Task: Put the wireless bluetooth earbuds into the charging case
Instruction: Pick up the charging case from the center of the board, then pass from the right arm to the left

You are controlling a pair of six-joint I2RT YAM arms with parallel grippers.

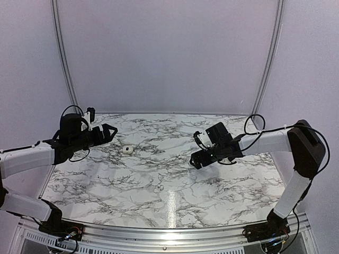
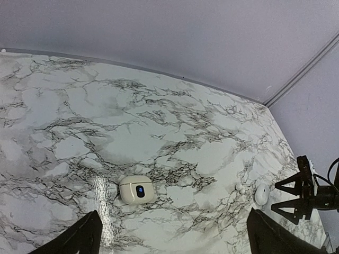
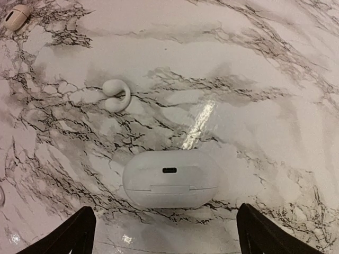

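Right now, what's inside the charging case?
Cannot see: the charging case is shut, only its shell and port slot showing. Two earbuds lie outside it on the marble table.

- Left gripper (image 2: 174, 233): its own camera catches only two dark fingertips (image 2: 79, 238) at the bottom edge; the rest is cut off.
- Right gripper (image 3: 161, 230): the same, two fingertips (image 3: 71, 235) and no more.
- Case (image 3: 171, 179): its port side faces the right wrist camera, so the inside is hidden.
- From above, the right gripper hides the case, and the earbuds are pale specks, too small to tell apart.
- Left arm (image 1: 24, 159): runs off the left edge of the top view.
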